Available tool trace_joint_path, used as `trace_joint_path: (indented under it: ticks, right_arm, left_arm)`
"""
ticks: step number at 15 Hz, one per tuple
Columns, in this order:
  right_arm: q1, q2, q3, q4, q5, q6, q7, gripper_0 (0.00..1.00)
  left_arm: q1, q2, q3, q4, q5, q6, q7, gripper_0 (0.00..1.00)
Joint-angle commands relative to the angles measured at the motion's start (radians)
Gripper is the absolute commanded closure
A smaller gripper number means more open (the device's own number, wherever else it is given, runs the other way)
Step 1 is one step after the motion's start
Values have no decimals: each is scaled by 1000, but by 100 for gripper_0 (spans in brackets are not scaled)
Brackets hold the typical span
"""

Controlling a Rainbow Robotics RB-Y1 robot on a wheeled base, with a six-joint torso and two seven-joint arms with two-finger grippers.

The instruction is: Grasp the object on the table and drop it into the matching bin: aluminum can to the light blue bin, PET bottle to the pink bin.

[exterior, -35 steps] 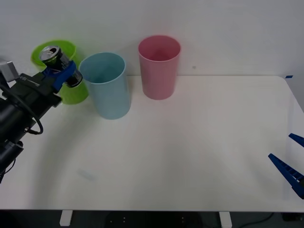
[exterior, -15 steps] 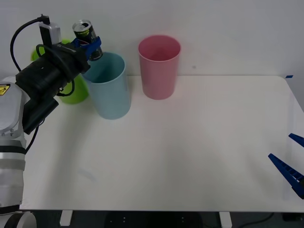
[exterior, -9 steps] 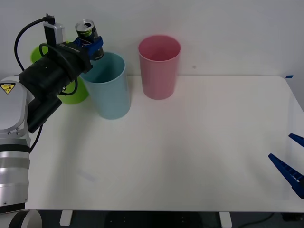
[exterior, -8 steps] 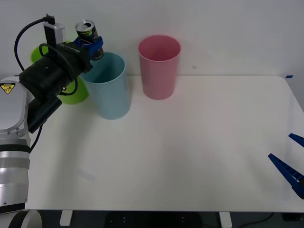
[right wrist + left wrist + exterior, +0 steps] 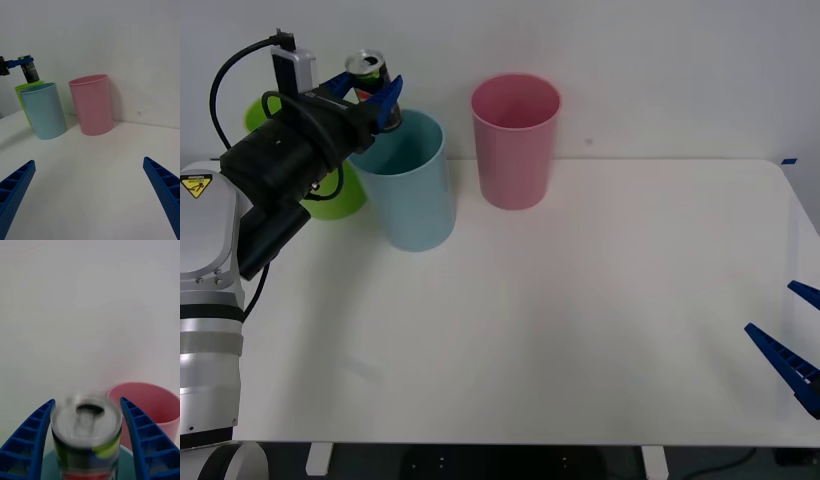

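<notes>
Left hand (image 5: 370,92) gapes around aluminum can (image 5: 367,68) above light blue bin (image 5: 406,180).

No legible txt; yellow warning sticker (image 5: 194,186) on left arm, unreadable.

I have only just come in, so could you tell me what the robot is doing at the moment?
The left pincer is up over the rim of the light blue bin, its fingers spread open, and the aluminum can sits blurred between them, apparently just let go to drop in. The pink bin and a lime green bin stand beside it. The right pincer waits open at the table's far right.
</notes>
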Motion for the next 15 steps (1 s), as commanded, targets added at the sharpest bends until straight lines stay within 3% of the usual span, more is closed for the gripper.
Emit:
trace_joint_path:
  ticks: [1,9,15]
  right_arm:
    - [0,0,0,0,0,0,0,0]
    - [0,0,0,0,0,0,0,0]
    - [0,0,0,0,0,0,0,0]
  left_arm:
    - [0,0,-2,0,7,0,2,0]
    - [9,0,-5,0,41,0,-1,0]
    - [64,60,-8,-2,178,-18,-24,0]
